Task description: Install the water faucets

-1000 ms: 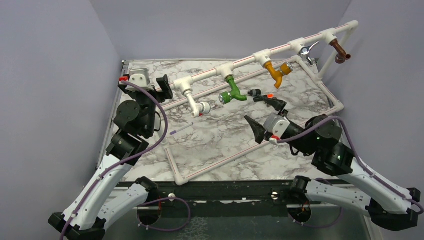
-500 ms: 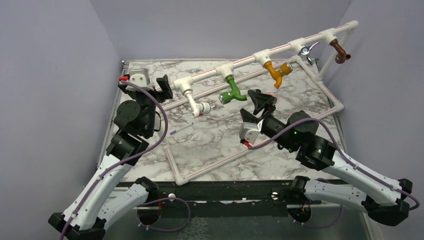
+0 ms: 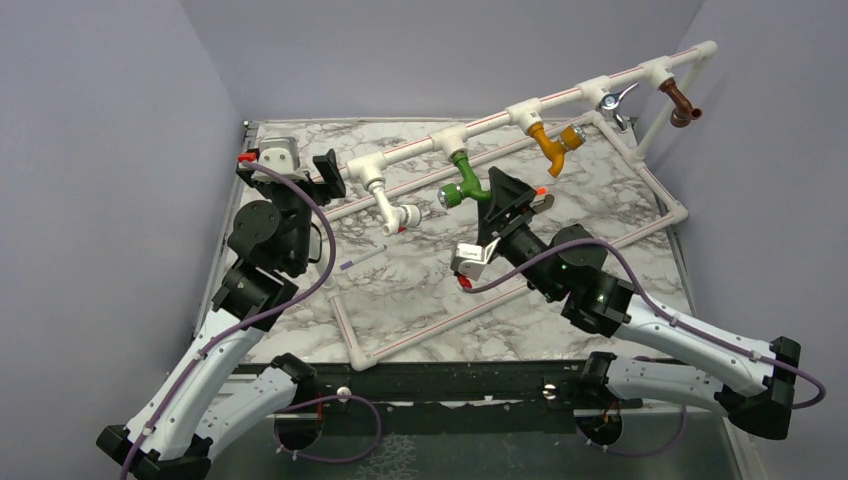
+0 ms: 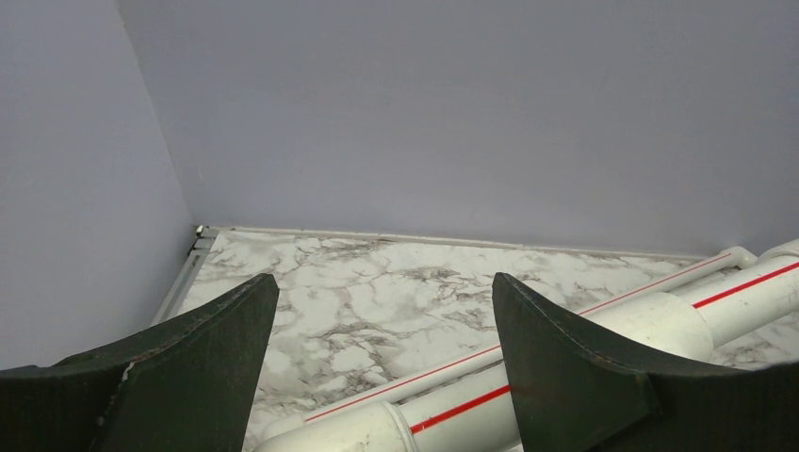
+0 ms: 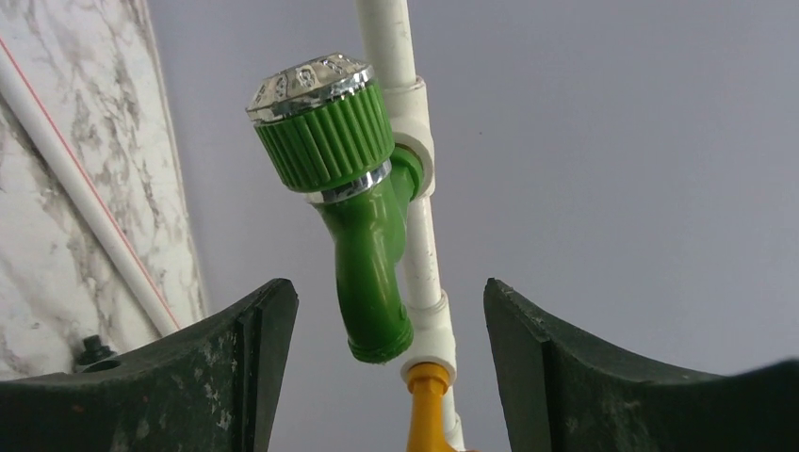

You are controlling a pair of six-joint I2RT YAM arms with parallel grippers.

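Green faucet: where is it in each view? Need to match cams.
Top external: green faucet upper centre, hanging from the pipe, just left of the right claw.
Left wrist: not in it.
Right wrist: centre, ahead of the open claw fingers.
Shared landmark: white red-striped pipe, in all three.

The top camera looks down from above and behind the near edge of the table (image 3: 400,300), far enough back to take in all of it and the white pipe frame (image 3: 490,120) across the far side. The left wrist camera is held high, towards the far-left corner, facing the back wall over that frame's end. The right wrist camera, rolled sideways, faces the green faucet (image 5: 363,254) from very near, and the top view shows that faucet too.
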